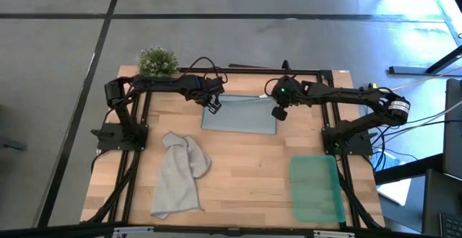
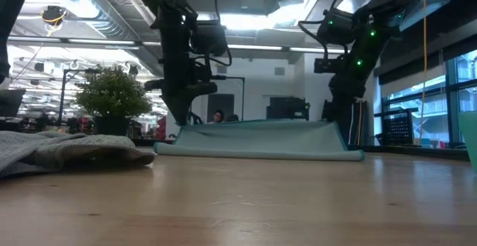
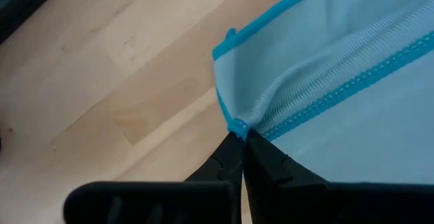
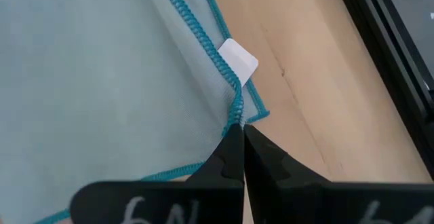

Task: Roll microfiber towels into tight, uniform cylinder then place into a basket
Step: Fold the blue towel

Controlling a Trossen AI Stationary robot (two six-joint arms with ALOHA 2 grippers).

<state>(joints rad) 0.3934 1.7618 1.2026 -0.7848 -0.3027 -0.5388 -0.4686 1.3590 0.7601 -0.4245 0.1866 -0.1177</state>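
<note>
The pale blue towel (image 1: 240,115) lies spread at the table's far middle, its far edge raised in both grippers. My left gripper (image 1: 214,107) is shut on the towel's far left corner. My right gripper (image 1: 279,112) is shut on its far right corner. The light grey towel (image 1: 179,173) lies crumpled at the near left, resting on the table. The green basket (image 1: 316,189) stands at the near right. My left gripper pinches the blue towel's stitched left corner (image 3: 237,125) between its two fingertips, coming from above. The corner is lifted a little; the cloth folds below it and the rest lies on the table. My right gripper pinches the towel's stitched right edge (image 4: 235,117) just below a white label (image 4: 239,61), from above. That corner is lifted; the towel's near part (image 2: 261,153) rests on the table.
A small green plant (image 1: 157,62) stands at the far left corner. Black frame rails (image 1: 137,166) run along the table's left and right sides. Bare wood lies between the grey towel and the basket.
</note>
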